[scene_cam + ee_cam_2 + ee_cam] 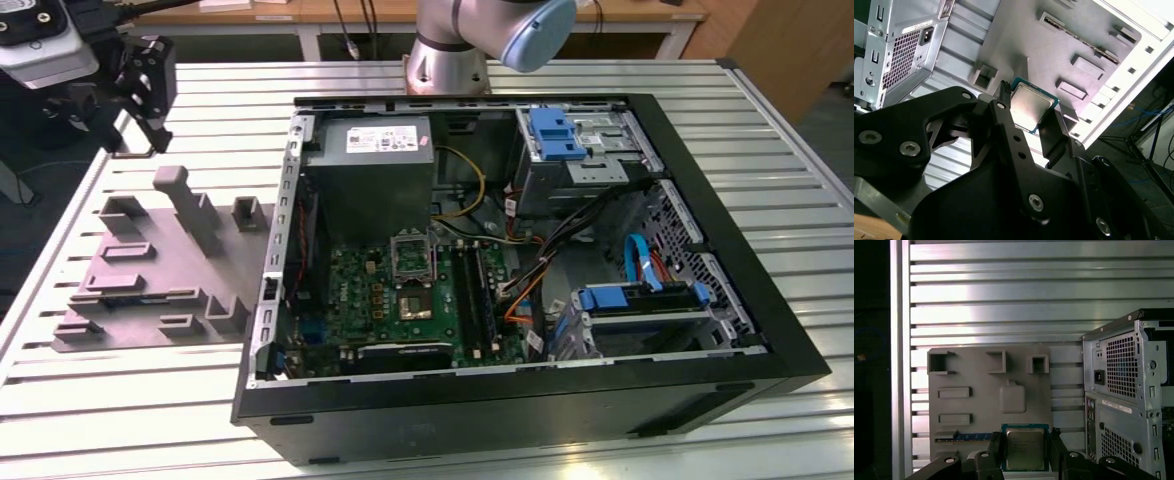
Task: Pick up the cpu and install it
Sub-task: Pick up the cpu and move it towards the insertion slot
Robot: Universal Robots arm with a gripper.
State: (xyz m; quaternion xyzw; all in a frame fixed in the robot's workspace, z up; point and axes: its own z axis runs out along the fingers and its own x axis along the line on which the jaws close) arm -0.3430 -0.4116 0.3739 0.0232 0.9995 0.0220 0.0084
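The cpu [1025, 448], a small flat square chip with a silvery top and blue-green rim, sits between my two black fingers in both wrist views; it also shows as the cpu [1031, 106] against the fixture. My gripper [1025, 440] is shut on it. In the exterior view the gripper [144, 135] hangs high over the table's far left corner, above and behind the grey plastic fixture [147, 270]. The metal-framed socket [411, 255] lies on the green board inside the open computer case [694, 330], well to the exterior view's right of the gripper.
The grey fixture [979, 400] has raised blocks and a tall post [187, 205]. The case's rear panel [1124, 390] stands beside it. Cables, blue drive brackets [554, 130] and a power supply [374, 170] crowd the case. The slatted metal table [120, 400] ends near the fixture.
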